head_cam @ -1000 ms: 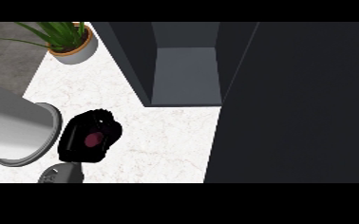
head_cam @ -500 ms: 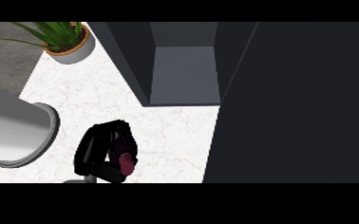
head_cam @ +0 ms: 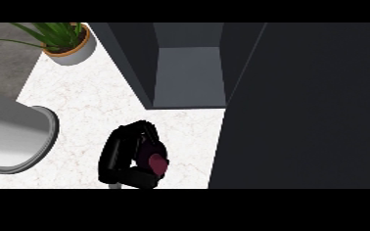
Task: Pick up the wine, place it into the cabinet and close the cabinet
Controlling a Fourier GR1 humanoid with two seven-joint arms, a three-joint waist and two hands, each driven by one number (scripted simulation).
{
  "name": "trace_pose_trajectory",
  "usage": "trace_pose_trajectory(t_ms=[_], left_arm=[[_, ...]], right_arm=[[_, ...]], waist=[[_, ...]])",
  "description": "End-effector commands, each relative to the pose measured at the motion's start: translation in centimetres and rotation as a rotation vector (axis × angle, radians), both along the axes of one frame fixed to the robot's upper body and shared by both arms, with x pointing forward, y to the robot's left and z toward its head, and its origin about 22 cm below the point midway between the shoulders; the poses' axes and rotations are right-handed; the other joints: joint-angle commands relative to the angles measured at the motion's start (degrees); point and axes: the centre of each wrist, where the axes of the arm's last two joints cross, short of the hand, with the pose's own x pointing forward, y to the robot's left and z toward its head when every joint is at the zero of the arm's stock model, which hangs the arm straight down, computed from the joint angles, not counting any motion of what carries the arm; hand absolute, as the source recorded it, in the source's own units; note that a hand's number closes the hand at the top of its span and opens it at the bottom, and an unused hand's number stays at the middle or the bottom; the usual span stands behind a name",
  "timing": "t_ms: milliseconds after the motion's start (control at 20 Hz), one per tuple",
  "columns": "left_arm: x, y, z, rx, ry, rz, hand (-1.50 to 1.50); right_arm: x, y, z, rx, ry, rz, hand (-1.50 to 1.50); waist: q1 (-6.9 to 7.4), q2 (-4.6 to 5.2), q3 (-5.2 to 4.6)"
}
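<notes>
counter (head_cam: pixel 86 107) white marbled | cabinet (head_cam: pixel 188 73) dark grey | wine (head_cam: pixel 155 162) maroon

The wine (head_cam: pixel 156 162) shows only as a dark red patch, mostly hidden inside the curled fingers (head_cam: pixel 119 149) of the left hand (head_cam: pixel 133 159) low over the white marbled bench (head_cam: pixel 94 103). The cabinet (head_cam: pixel 188 73) is dark grey and open, its empty grey interior showing, with its dark door (head_cam: pixel 303 107) swung out at the right, just beside the wine.
</notes>
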Motion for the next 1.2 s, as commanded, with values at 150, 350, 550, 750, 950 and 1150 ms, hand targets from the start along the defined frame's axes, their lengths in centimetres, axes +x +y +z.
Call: trace_pose_trajectory(t_ms=[150, 350, 550, 750, 950, 1150], left_arm=[[2.3, -1.2, 1.5, 0.054, -0.034, 0.084, 1.50], [3.4, -2.3, 0.8, 0.109, -0.026, 0.110, 1.50], [5.9, -2.8, 3.3, 0.113, -0.029, 0.102, 1.50], [7.5, -2.7, 0.4, 0.151, -0.030, 0.108, 1.50], [9.1, -1.5, 2.0, 0.147, 0.011, 0.112, 1.50], [10.6, -3.8, 1.9, 0.174, 0.013, 0.088, 1.50]], right_arm=[[-3.7, -1.4, 3.2, 0.079, -0.041, 0.032, -1.50], [-4.1, -1.3, 3.0, 0.077, -0.040, 0.034, -1.50], [-4.2, -1.9, 3.5, 0.047, -0.062, 0.047, -1.50], [-3.6, -1.2, 2.8, 0.080, -0.046, 0.033, -1.50], [-4.9, -1.9, 2.9, 0.074, -0.041, 0.026, -1.50], [-3.8, -1.8, 2.4, 0.067, -0.071, 0.043, -1.50]], waist=[[0.00, 0.16, -0.02], [-0.46, 0.18, -0.06], [-0.29, 0.23, -0.01], [-0.79, 0.44, -0.13], [-1.01, 0.18, 0.02], [-0.67, 0.43, -0.01]])
